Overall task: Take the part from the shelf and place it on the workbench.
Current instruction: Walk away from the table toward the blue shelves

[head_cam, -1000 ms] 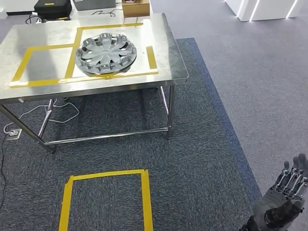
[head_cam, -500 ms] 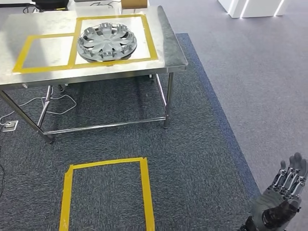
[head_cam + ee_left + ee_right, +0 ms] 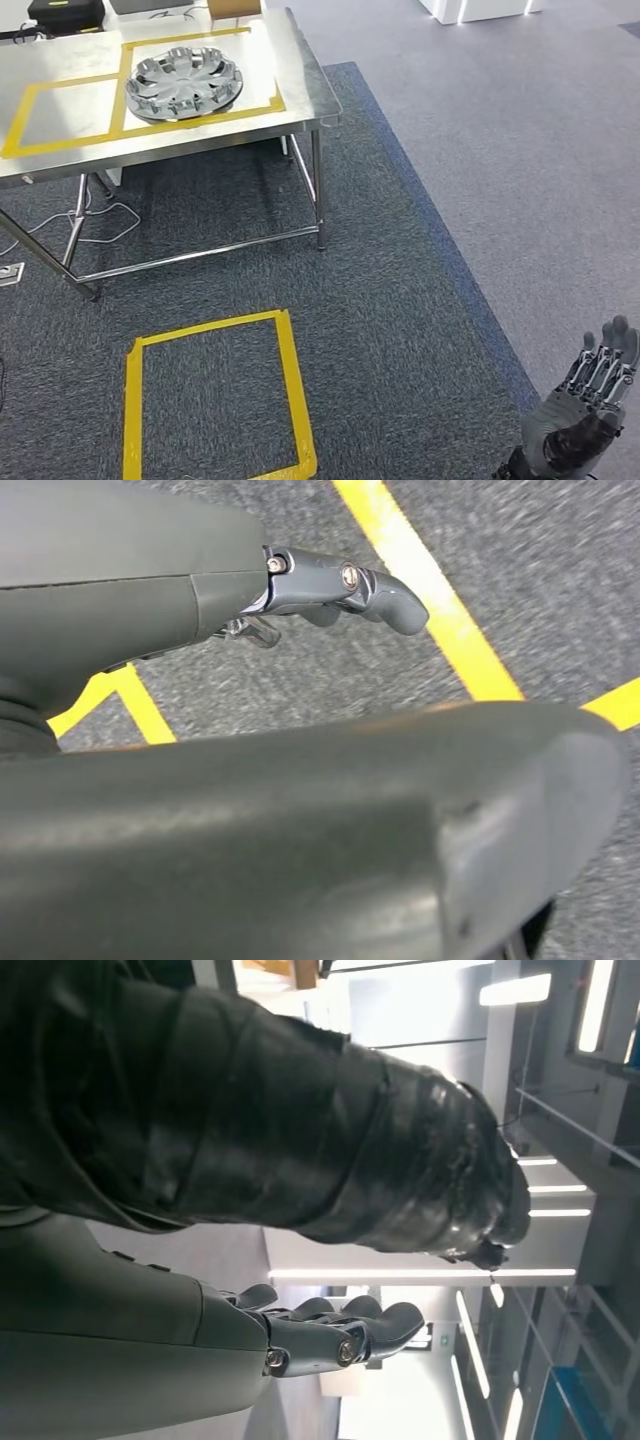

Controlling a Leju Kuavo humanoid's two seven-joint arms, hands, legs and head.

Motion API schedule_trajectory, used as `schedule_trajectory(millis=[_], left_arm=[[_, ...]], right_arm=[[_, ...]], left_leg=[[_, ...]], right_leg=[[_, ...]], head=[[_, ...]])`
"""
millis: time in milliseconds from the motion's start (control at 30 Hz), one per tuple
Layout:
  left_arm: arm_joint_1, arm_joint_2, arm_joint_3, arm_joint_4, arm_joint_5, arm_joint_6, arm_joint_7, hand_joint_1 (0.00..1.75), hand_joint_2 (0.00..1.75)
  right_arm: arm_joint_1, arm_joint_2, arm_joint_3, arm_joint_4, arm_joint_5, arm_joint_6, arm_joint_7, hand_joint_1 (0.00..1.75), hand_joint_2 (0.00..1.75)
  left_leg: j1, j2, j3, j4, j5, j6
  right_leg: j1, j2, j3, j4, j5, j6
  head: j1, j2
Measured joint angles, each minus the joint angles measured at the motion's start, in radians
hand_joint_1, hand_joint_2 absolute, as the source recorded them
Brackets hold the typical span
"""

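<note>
- The part, a silver hubcap, lies flat on the steel workbench, inside a yellow tape rectangle
- Right hand hangs low over the carpet, palm up, fingers spread, holding nothing
- Left hand hangs over a floor tape square, fingers extended, empty

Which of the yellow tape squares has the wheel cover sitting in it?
The right-hand tape square on the steel table holds the wheel cover. The square beside it and the one on the carpet hold nothing.

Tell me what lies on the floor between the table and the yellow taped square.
Bare dark carpet, in the head view, between the table and the yellow taped square.
</note>
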Motion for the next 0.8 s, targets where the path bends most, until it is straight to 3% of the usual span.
schedule_trajectory(millis=[67,133,200,267,300,400,433,467,500,533,567,600,667,700,767,800], left_arm=[[-0.001,0.001,0.000,0.000,0.000,0.000,0.000,0.00,0.00],[0.000,0.003,0.000,-0.001,0.000,0.000,0.000,0.00,0.00],[-0.002,0.003,0.000,-0.002,0.000,0.000,0.000,0.00,0.00],[-0.004,0.002,0.000,-0.002,0.000,0.000,0.000,0.00,0.00],[-0.004,0.002,0.000,-0.002,0.000,0.000,0.000,0.00,0.00],[-0.002,0.001,0.000,-0.002,0.000,0.000,0.000,0.00,0.00],[-0.002,0.001,0.000,-0.002,0.000,-0.001,0.000,0.00,0.00],[-0.002,0.001,0.000,-0.002,0.000,-0.001,0.000,0.00,0.00],[-0.003,0.001,0.000,-0.002,0.000,-0.001,0.000,0.00,0.00],[-0.003,0.001,0.000,-0.002,0.000,-0.001,0.000,0.00,0.00],[-0.004,0.001,0.000,-0.002,0.000,-0.002,0.000,0.00,0.00],[-0.005,0.001,0.000,-0.003,0.000,-0.003,0.000,0.00,0.00],[-0.006,0.001,0.000,-0.004,0.000,-0.005,0.000,0.00,0.00],[-0.007,0.000,0.000,-0.004,0.000,-0.006,0.000,0.00,0.00],[-0.006,0.000,0.000,-0.005,0.000,-0.006,0.000,0.00,0.00],[-0.004,0.000,0.000,-0.005,0.000,-0.006,0.000,0.00,0.00]], right_arm=[[0.000,0.000,0.000,0.000,0.000,0.000,0.000,0.00,0.00],[-0.001,0.000,0.000,0.000,0.000,0.000,0.000,0.00,0.00],[-0.001,0.000,0.000,0.000,0.000,0.000,0.000,0.00,0.00],[0.000,0.000,0.000,0.000,0.000,0.000,0.000,0.00,0.00],[0.001,0.000,0.000,0.000,0.000,-0.001,0.000,0.00,0.00],[0.000,0.000,0.000,0.001,0.002,-0.004,0.000,0.00,0.00],[0.000,0.000,0.000,0.001,0.003,-0.006,0.000,0.00,0.00],[0.000,0.000,0.000,0.002,0.004,-0.007,0.000,0.00,0.00],[0.000,0.000,0.000,0.003,0.003,-0.008,0.000,0.00,0.00],[0.000,0.000,0.000,0.003,0.003,-0.009,0.000,0.00,0.00],[-0.001,0.000,0.000,0.004,0.003,-0.009,0.000,0.00,0.00],[-0.002,0.000,0.000,0.004,0.003,-0.009,0.000,0.00,0.00],[-0.005,0.000,0.001,0.003,0.004,-0.010,0.000,0.00,0.00],[-0.005,0.000,0.001,0.003,0.004,-0.010,0.000,0.00,0.00],[-0.003,0.000,0.001,0.003,0.005,-0.010,0.000,0.00,0.00],[-0.003,0.000,0.001,0.003,0.005,-0.010,0.000,0.00,0.00]], left_leg=[[-0.006,-0.018,0.087,-0.103,0.051,0.016],[-0.011,-0.044,0.175,-0.240,0.047,0.031],[-0.014,-0.049,0.203,-0.299,0.031,0.036],[-0.010,-0.033,0.191,-0.311,0.043,0.044],[-0.007,-0.023,0.181,-0.315,0.054,0.050],[-0.005,0.008,0.141,-0.317,0.087,0.059],[-0.005,0.018,0.126,-0.315,0.099,0.057],[-0.004,0.029,0.110,-0.312,0.110,0.054],[-0.003,0.038,0.094,-0.309,0.120,0.050],[-0.001,0.047,0.079,-0.304,0.129,0.045],[0.001,0.054,0.065,-0.297,0.137,0.039],[0.002,0.059,0.053,-0.290,0.144,0.032],[0.003,0.067,0.040,-0.278,0.159,0.017],[0.003,0.072,0.036,-0.277,0.168,0.010],[0.009,0.075,0.030,-0.277,0.177,-0.004],[0.011,0.063,0.024,-0.265,0.155,-0.011]], right_leg=[[0.001,0.015,-0.036,0.017,0.018,0.004],[0.003,0.027,-0.061,0.033,0.032,0.011],[0.002,0.036,-0.076,0.038,0.051,0.021],[0.000,0.039,-0.090,0.045,0.052,0.031],[-0.001,0.033,-0.101,0.063,0.028,0.037],[-0.013,0.005,-0.143,0.216,-0.112,0.058],[-0.019,0.001,-0.151,0.275,-0.135,0.065],[-0.025,-0.002,-0.148,0.314,-0.131,0.073],[-0.031,-0.005,-0.131,0.322,-0.105,0.079],[-0.036,-0.009,-0.098,0.297,-0.072,0.085],[-0.041,-0.020,-0.048,0.239,-0.050,0.091],[-0.042,-0.034,0.012,0.162,-0.049,0.095],[-0.037,-0.055,0.092,0.036,-0.082,0.085],[-0.032,-0.057,0.100,0.011,-0.094,0.075],[-0.028,-0.048,0.077,0.008,-0.084,0.049],[-0.027,-0.043,0.064,0.008,-0.073,0.038]], head=[[-0.001,0.000],[-0.001,0.000],[-0.002,0.000],[-0.003,0.000],[-0.002,0.000],[0.005,0.000],[0.005,0.000],[0.006,0.000],[0.005,0.000],[0.005,0.000],[0.005,0.000],[0.006,0.000],[0.006,0.000],[0.005,0.000],[0.003,0.000],[0.002,0.000]])
